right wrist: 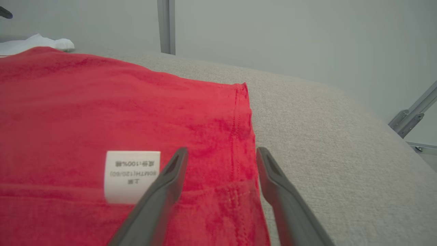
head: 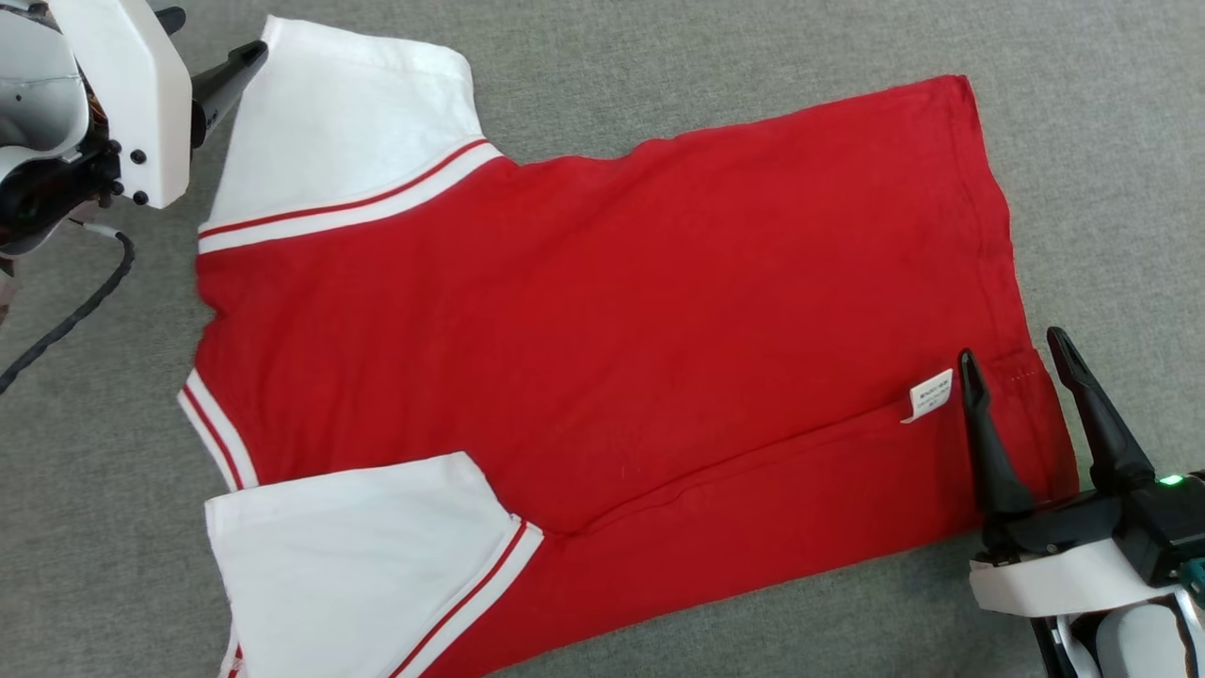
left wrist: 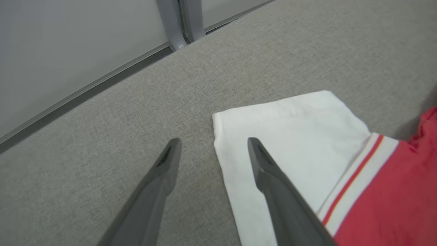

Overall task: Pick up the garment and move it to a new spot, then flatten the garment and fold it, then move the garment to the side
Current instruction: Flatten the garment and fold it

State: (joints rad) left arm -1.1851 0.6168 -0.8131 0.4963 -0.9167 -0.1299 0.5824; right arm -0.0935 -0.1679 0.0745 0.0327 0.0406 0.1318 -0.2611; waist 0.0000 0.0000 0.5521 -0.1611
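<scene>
The garment [head: 612, 311] is a red shirt with white sleeves, lying flat on the grey table, its near long side folded over in a strip. A white label [head: 930, 394] sits near the hem. My right gripper [head: 1009, 346] is open over the hem's near corner, nothing between its fingers. In the right wrist view, the right gripper [right wrist: 222, 150] straddles the hem seam, with the label [right wrist: 131, 176] just left of it. My left gripper [head: 218, 31] is open at the far white sleeve [head: 348, 113]. In the left wrist view, the left gripper [left wrist: 213, 140] straddles the sleeve [left wrist: 290, 136] edge.
The grey fabric table [head: 1083, 141] extends around the shirt on all sides. A black cable [head: 66, 320] trails from the left arm. A metal frame post [left wrist: 181, 20] and a pale wall stand past the far edge; a metal bracket [right wrist: 409, 119] is off the right side.
</scene>
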